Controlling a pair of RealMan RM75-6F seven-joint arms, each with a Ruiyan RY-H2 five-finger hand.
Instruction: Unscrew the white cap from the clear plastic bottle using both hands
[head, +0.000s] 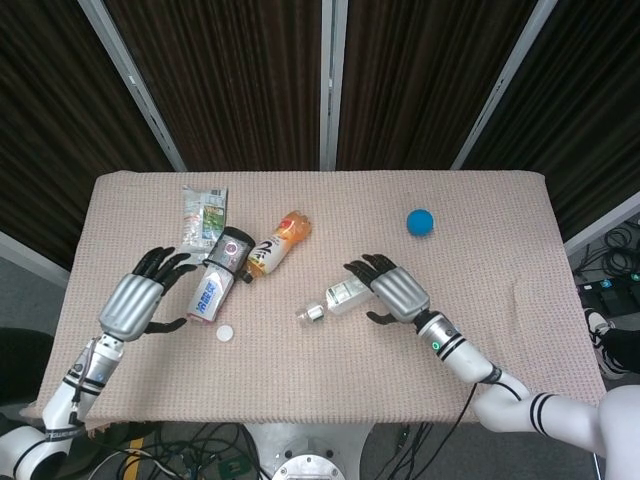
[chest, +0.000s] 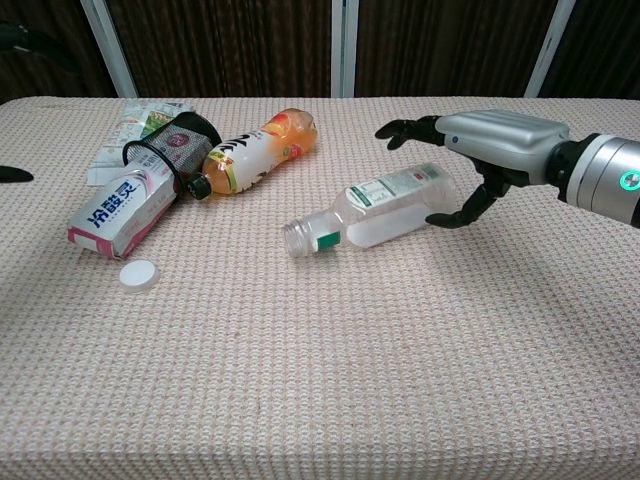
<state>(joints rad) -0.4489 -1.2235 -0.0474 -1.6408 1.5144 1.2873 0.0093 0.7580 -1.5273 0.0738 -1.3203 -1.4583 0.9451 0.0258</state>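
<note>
Right hand (chest: 500, 150) spread, off bottle (chest: 375, 208); bottle lying flat, mouth toward near-left, cap (chest: 137, 273) off

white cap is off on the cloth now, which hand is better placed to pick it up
Left. The white cap lies just right of the open left hand, beside the pink carton. The right hand is across the table, spread over the clear bottle.

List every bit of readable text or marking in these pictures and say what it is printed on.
Pink-and-white carton: large blue characters, not legible to me.
Clear plastic bottle: white-and-green label, print too small.
Orange drink bottle: dark lettering, blurred.
Flat snack packet: print unreadable.
White cap: no marking visible.
</note>
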